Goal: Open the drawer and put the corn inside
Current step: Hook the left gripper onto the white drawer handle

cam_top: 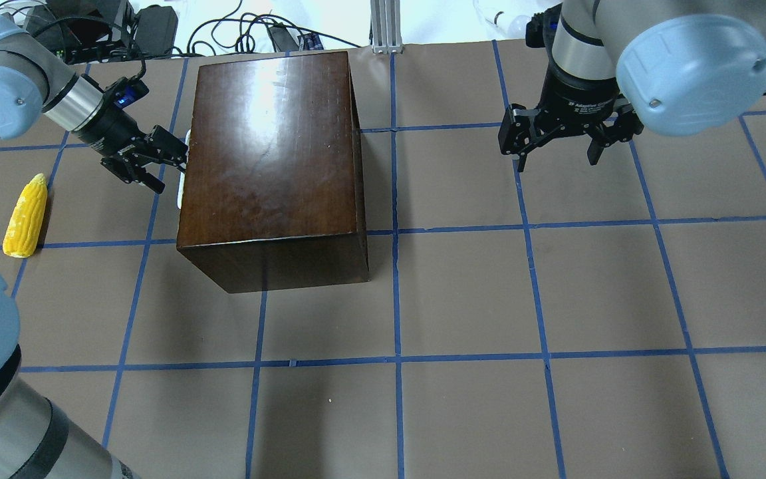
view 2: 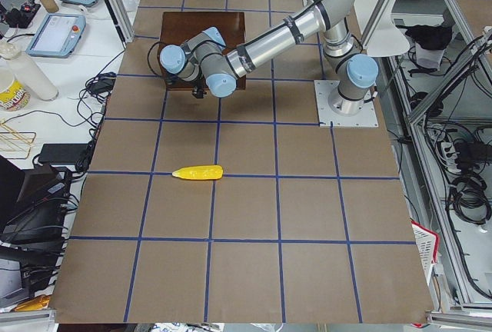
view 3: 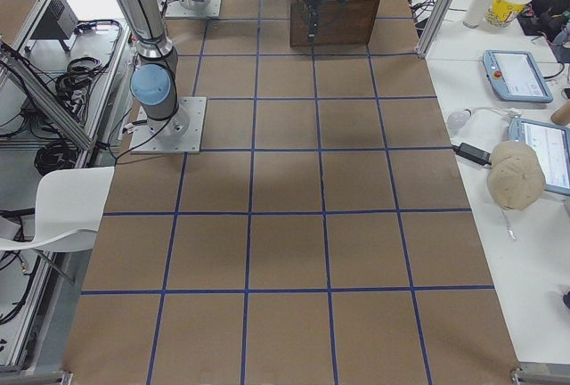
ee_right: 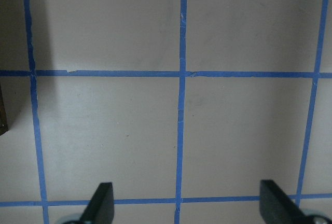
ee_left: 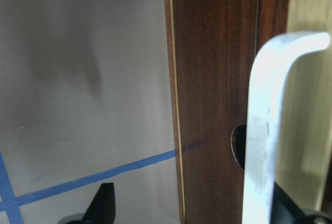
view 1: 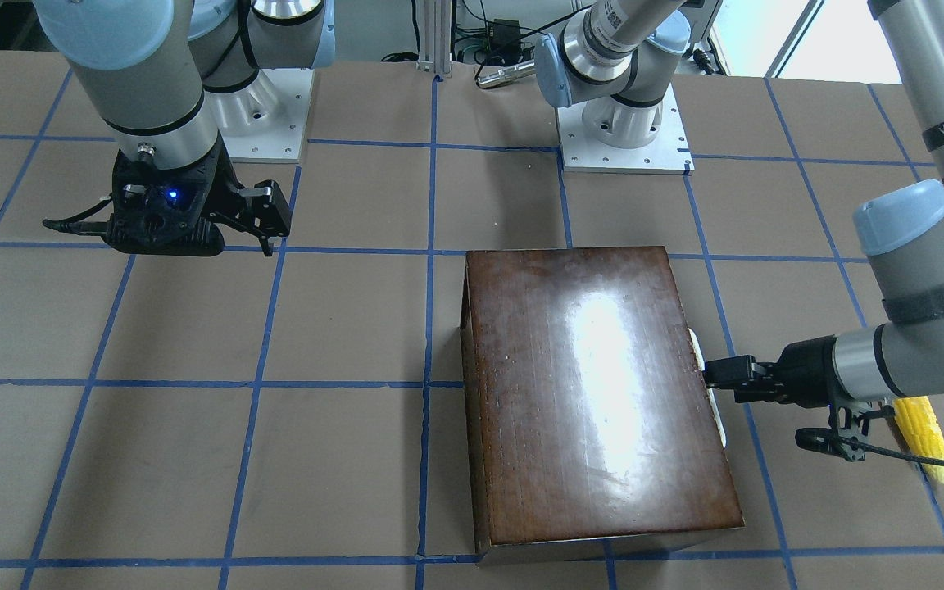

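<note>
The dark-brown box (cam_top: pixel 270 146) stands on the table, and its drawer looks closed. The drawer's white handle (cam_top: pixel 182 174) sticks out of the box's left side. My left gripper (cam_top: pixel 171 169) is open at that side. In the left wrist view the handle (ee_left: pixel 262 130) stands between the jaws, close to the right finger (ee_left: pixel 290 211). The yellow corn (cam_top: pixel 25 216) lies on the table left of the box, behind my left wrist; it also shows in the front view (view 1: pixel 919 426). My right gripper (cam_top: pixel 556 159) is open and empty, hovering over bare table right of the box.
The table is brown board with a blue tape grid (cam_top: pixel 396 359). The arm bases (view 1: pixel 624 131) stand at the robot's side. Cables and an aluminium post (cam_top: pixel 386 26) sit past the far edge, just behind the box.
</note>
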Action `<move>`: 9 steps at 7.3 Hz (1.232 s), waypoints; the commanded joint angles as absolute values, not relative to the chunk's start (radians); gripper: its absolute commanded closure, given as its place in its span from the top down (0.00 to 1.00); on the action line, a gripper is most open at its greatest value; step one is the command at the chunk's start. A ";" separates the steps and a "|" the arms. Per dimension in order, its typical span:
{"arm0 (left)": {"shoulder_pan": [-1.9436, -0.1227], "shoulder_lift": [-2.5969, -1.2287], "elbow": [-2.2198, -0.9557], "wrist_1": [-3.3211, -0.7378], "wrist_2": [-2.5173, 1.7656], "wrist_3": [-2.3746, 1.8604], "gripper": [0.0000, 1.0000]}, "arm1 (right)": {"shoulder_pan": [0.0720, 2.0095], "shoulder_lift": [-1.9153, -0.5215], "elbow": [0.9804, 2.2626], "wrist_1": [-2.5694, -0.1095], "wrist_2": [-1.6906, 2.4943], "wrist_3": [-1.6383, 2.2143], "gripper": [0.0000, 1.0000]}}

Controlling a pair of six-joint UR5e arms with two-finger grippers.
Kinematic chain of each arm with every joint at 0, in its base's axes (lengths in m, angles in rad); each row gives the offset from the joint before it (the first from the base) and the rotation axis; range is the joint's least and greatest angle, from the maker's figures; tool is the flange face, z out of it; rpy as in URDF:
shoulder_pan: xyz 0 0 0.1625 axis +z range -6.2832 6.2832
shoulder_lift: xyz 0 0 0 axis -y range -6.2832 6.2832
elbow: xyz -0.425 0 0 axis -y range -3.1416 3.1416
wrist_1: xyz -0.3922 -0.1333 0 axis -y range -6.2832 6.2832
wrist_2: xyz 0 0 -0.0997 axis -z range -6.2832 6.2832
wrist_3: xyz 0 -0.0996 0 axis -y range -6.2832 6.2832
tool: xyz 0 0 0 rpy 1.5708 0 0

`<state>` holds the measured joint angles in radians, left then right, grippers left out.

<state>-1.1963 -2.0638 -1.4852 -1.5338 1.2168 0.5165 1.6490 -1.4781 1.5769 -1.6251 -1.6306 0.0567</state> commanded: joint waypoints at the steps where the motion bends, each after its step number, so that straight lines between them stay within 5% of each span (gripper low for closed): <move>1: -1.195 -2.066 -1.480 -1.532 1.224 0.541 1.00 | 1.649 -1.479 1.577 -1.625 -1.631 0.057 1.00; 9: -1.181 -2.063 -1.470 -1.509 1.258 0.571 1.00 | 1.649 -1.477 1.577 -1.624 -1.631 0.057 1.00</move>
<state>-1.1839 -2.0650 -1.4729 -1.5097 1.2562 0.5686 1.6490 -1.4775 1.5769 -1.6249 -1.6306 0.0568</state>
